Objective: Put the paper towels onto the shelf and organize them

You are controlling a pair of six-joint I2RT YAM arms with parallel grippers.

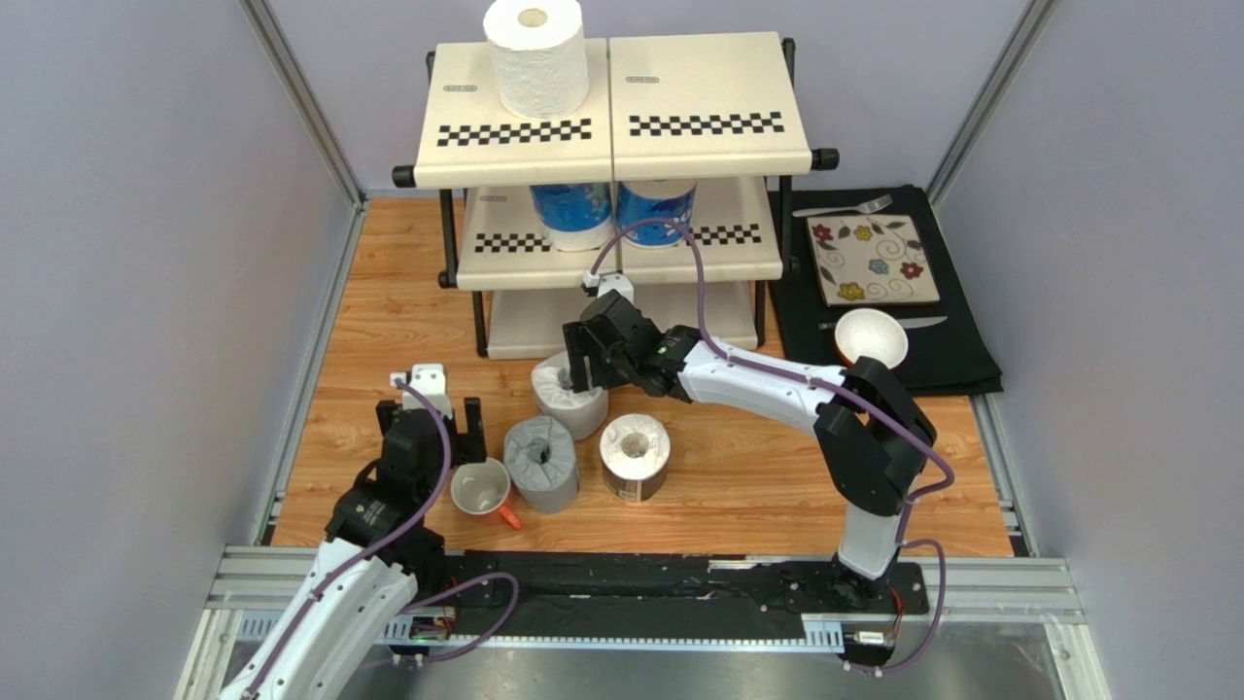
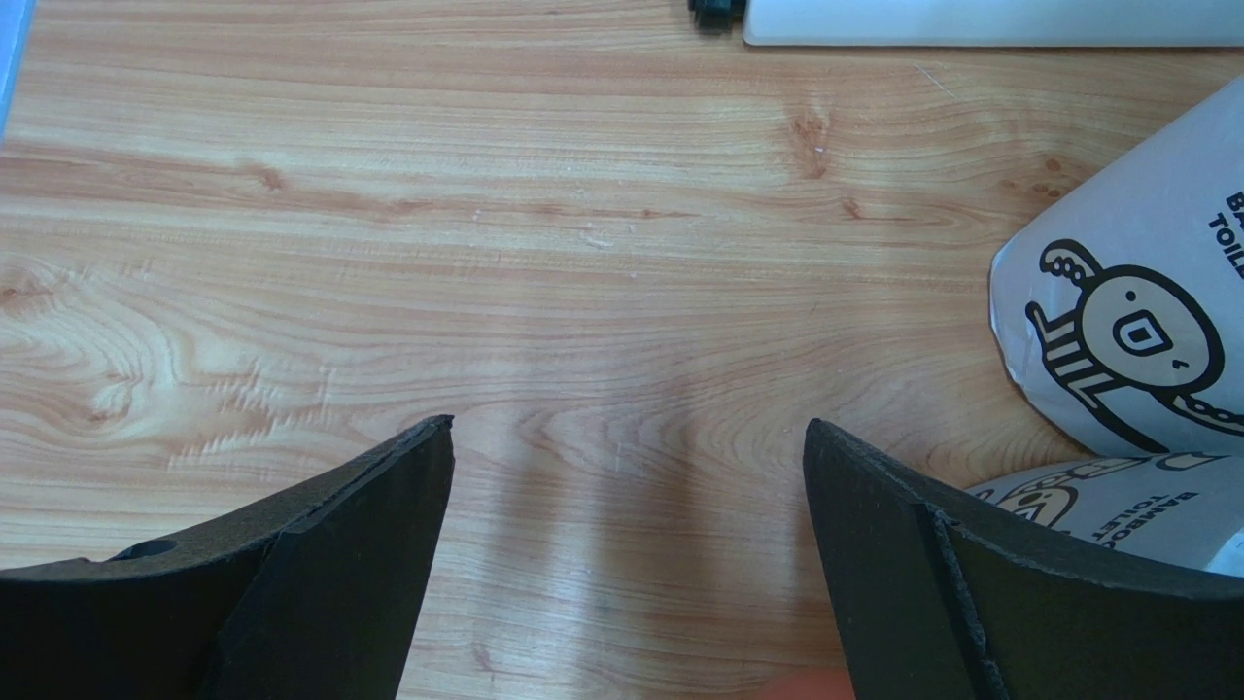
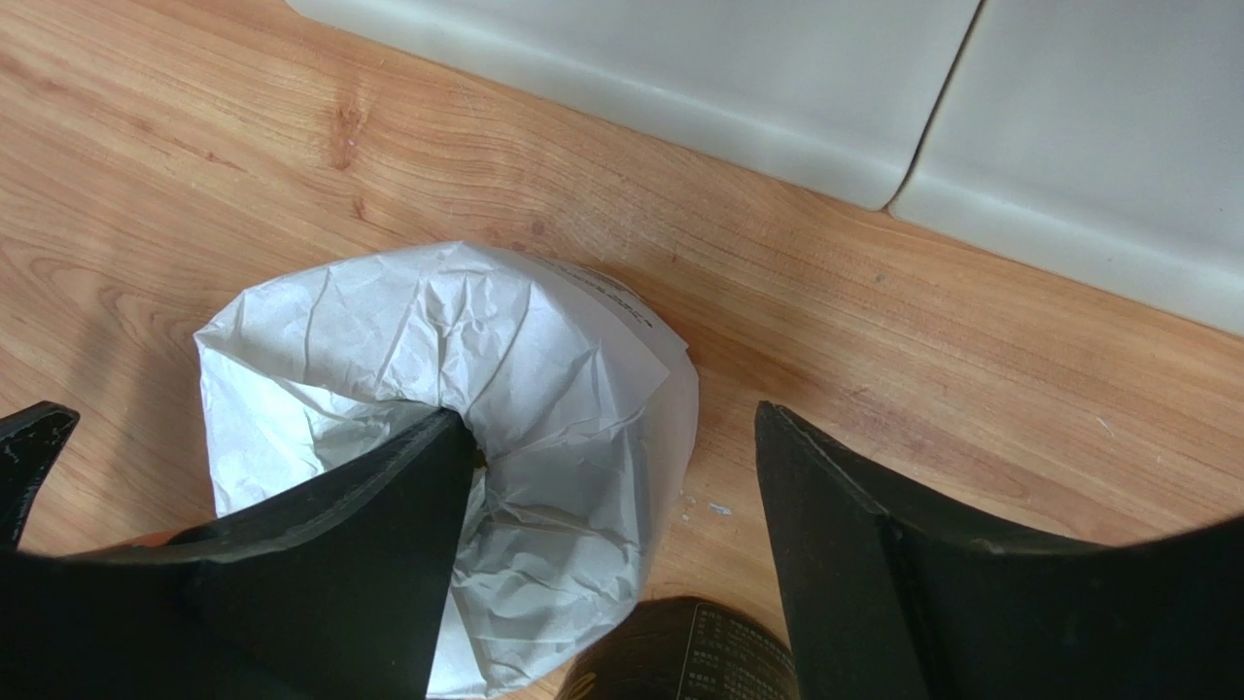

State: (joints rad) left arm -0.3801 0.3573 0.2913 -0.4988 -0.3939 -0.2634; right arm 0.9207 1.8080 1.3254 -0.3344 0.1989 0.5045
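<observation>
We are at the pick-up of the fourth roll. On the shelf (image 1: 643, 131) one plain white roll (image 1: 535, 59) stands on the top tier and two blue-printed rolls (image 1: 574, 216) stand side by side on the middle tier. Three rolls wait upright on the table (image 1: 759, 467) in front of the shelf. The right tool (image 3: 611, 438) is at the white-wrapped roll (image 3: 380, 336), the one nearest to the shelf. Its jaws are partly open: one stands inside the hollow core, the other outside the wall, with a gap to the paper, so nothing is gripped yet. The grey roll (image 1: 543, 464) and the dark-wrapped roll (image 1: 634, 455) stand farther from the shelf, next to the mug (image 1: 479, 489). The left tool (image 2: 628, 438) hangs wide open and holds nothing. In our judgement, the next move is to pinch the wall firmly, lift straight up, and carry the roll to a free place on the shelf.
</observation>
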